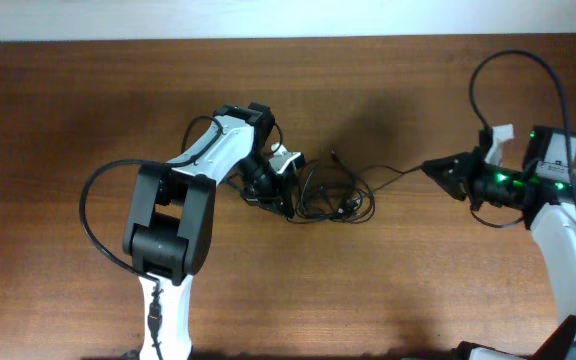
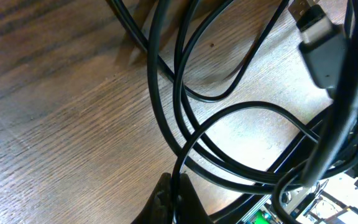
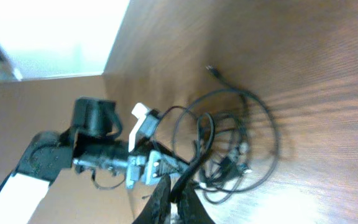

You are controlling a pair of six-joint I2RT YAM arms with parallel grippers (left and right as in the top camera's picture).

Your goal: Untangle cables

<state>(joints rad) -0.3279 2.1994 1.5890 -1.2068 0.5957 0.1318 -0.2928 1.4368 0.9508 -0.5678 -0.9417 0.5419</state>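
Note:
The cables lie as a loose tangle of thin black loops on the wooden table, mid-frame in the overhead view. My left gripper is at the tangle's left edge, shut on one black cable strand; more loops and a grey plug fill the left wrist view. One strand runs taut from the tangle right to my right gripper, which is shut on it. The tangle also shows in the right wrist view, with a loose plug end pointing away.
The wooden table spreads around the tangle. A pale wall strip runs along the table's far edge. Thick black arm cables loop beside the left arm and above the right arm.

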